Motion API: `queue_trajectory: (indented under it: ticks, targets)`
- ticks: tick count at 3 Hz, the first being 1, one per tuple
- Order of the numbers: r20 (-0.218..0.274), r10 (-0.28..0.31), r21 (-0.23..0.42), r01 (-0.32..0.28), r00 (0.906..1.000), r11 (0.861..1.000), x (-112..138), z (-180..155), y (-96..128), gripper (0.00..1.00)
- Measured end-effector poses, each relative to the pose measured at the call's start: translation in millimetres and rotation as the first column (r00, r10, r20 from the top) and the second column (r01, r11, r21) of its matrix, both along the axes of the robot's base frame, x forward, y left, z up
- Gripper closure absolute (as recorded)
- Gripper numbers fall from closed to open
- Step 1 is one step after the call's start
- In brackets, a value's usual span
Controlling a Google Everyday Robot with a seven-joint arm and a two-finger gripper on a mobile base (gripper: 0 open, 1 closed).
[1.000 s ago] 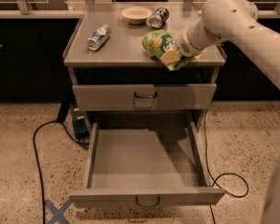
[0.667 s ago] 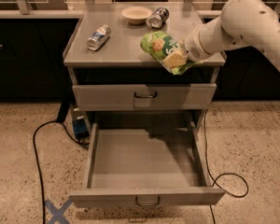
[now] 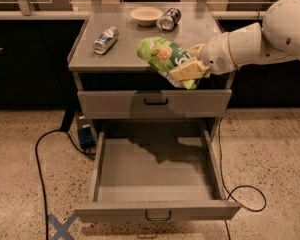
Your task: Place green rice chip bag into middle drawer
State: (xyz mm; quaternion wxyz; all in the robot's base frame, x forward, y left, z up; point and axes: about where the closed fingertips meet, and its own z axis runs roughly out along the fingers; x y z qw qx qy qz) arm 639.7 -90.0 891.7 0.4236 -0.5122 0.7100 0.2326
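Note:
My gripper (image 3: 184,71) is shut on the green rice chip bag (image 3: 162,54) and holds it in the air at the front edge of the grey cabinet top (image 3: 85,59), above the closed upper drawer (image 3: 115,105). The bag is tilted, with its left end higher. My white arm (image 3: 250,41) reaches in from the right. The middle drawer (image 3: 155,171) is pulled fully out below. Its flat grey tray holds nothing, and its low front panel has a small dark wire handle (image 3: 157,216). The bag hangs over the back part of the open drawer.
On the cabinet top lie a silver can (image 3: 106,39), a second can (image 3: 169,19) and a tan bowl (image 3: 146,15). Black cables (image 3: 40,174) run on the speckled floor on both sides. A blue tape cross (image 3: 60,227) marks the floor at front left. Dark cabinets stand behind.
The bag has moved a little left and down, toward the cabinet's front edge. My arm's elbow has swung off to the right. The drawer has not moved.

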Motion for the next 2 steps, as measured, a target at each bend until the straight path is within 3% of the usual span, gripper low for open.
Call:
queue_trajectory:
  ticks: [1, 2]
  targets:
    - [-0.028, 0.104, 0.058, -0.103, 0.9942, 0.993, -30.7, 2.0, 8.4, 1.0]
    - [-0.026, 0.105, 0.056, -0.104, 0.9941, 0.993, -29.7, 0.3, 11.4, 1.0]
